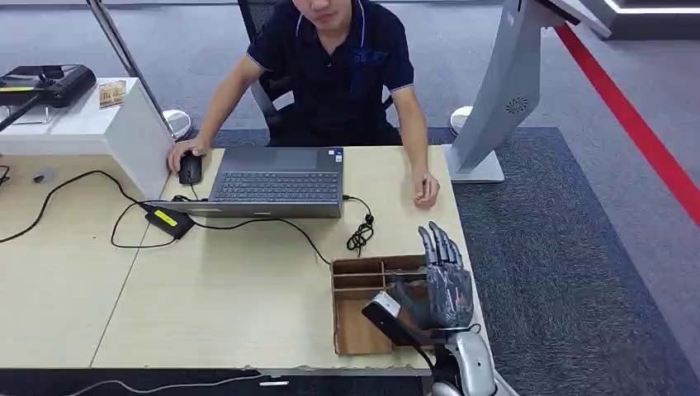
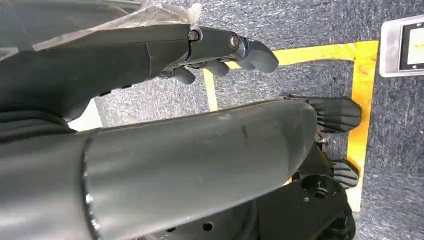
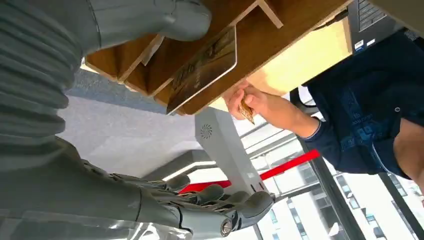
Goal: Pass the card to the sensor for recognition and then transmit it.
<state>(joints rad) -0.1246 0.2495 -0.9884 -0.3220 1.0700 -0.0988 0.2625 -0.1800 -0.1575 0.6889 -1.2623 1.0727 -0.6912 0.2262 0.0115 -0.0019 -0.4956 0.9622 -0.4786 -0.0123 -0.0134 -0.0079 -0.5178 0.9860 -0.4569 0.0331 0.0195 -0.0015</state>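
Head view, looking down over a pale wooden desk (image 1: 248, 297): my right hand (image 1: 442, 285) hovers at the desk's near right corner, directly above a shallow brown wooden tray (image 1: 355, 330) split into compartments. The fingers are straight and spread, pointing away from me, and they hold nothing. I judge the hand is placed there because the tray keeps the card, so this is the start of a pick rather than a pass.

Right wrist view, turned on its side: the card (image 3: 202, 67) stands upright in one compartment of the tray, apart from my thumb (image 3: 150, 20), which reaches close by it, while the darker fingers (image 3: 210, 207) stretch out well clear. The card is thin and rectangular with rounded corners and a pale edge, and its face carries a dark brownish print too angled to read. Standing upright in its slot, it will probably need a pinch by its upper edge.

Left wrist view: my left hand (image 2: 220, 50) hangs at my side over grey carpet with yellow floor tape, fingers open and holding nothing.

Across the desk a person sits at a laptop (image 1: 276, 181), one hand on a mouse (image 1: 190, 169) and the other resting on the desk edge near a grey kiosk stand (image 1: 503, 91). I cannot tell which device is the sensor.
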